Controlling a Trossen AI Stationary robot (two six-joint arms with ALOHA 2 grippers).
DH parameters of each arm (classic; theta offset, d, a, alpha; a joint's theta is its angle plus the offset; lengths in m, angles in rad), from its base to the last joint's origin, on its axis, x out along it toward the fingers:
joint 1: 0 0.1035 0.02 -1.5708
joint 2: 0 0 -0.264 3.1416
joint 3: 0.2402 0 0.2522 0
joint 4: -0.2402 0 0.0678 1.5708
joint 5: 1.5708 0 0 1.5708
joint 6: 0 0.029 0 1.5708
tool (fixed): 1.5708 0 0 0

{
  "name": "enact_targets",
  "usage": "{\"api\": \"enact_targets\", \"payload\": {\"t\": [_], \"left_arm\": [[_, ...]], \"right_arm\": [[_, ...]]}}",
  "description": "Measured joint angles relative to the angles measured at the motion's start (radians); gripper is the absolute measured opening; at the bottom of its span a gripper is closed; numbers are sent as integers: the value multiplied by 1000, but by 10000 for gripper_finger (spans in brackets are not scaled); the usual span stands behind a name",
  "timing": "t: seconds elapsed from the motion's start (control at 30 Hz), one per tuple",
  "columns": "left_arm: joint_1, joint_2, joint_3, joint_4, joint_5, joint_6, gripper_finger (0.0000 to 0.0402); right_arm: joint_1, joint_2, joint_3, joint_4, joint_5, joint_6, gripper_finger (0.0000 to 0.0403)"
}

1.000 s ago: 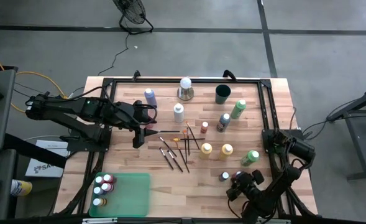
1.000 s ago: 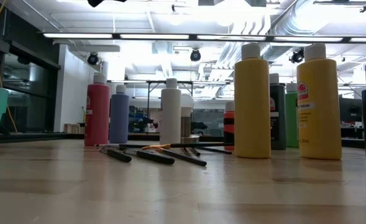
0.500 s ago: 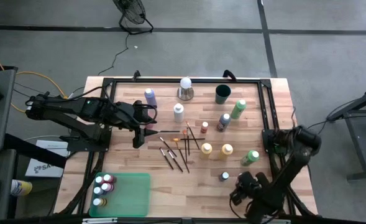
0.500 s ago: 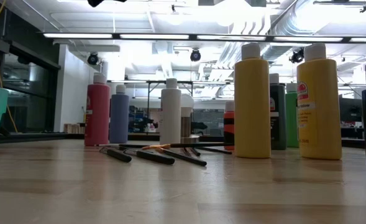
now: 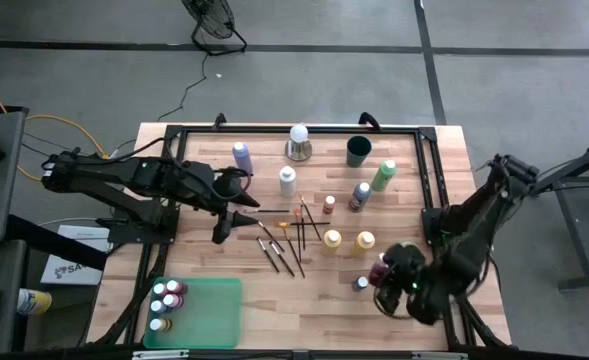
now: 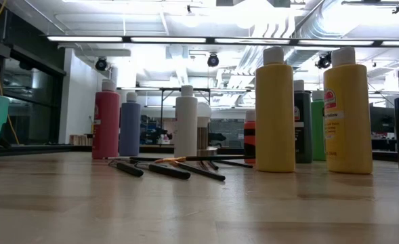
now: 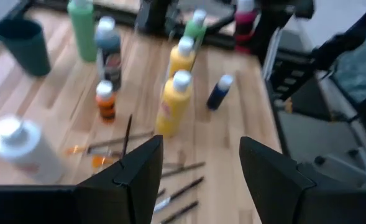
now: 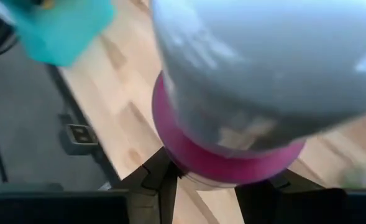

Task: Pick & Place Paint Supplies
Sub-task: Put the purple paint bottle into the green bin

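Paint bottles stand across the table: purple [image 5: 242, 155], white [image 5: 288, 181], two yellow [image 5: 331, 241] [image 6: 275, 112], green [image 5: 383, 175] and a small blue one [image 5: 361, 284]. Thin brushes [image 5: 284, 243] lie at mid-table. My right gripper [image 5: 384, 272] hangs above the near right part of the table, shut on a pink bottle [image 8: 226, 155]. My left gripper [image 5: 244, 213] hovers open, left of the brushes, its fingers [image 7: 133, 171] with nothing between them. Neither gripper shows in the low view. My right gripper pinches the pink bottle's body [image 8: 189, 163] between its two fingers [image 8: 161, 180], just under the pale cap [image 8: 263, 68]. The bottle is lifted clear of the table, its cap end standing out past the fingers. It also shows in the left wrist view, as the pink bottle [image 7: 245, 17].
A teal tray [image 5: 209, 312] at the near left holds several small bottles [image 5: 166, 300]. A white ball on a metal base [image 5: 298, 142] and a dark green cup [image 5: 359, 151] stand at the far edge. A black frame [image 5: 429, 180] runs around the table.
My right gripper has risen from the table's near right corner, carrying the pink bottle up and toward the table's middle, and its wrist has turned. My left gripper stays over the same spot and has tipped slightly.
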Motion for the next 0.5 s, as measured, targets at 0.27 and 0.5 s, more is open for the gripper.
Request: {"api": "enact_targets", "payload": {"t": [0.27,0.5], "left_arm": [[0,72,38,73,40,7,207],[0,159,92,110,49,33,207]], "right_arm": [[-329,-17,1,322,-261,-565,119],[-531,10,2,579,-413,-845,120]]}}
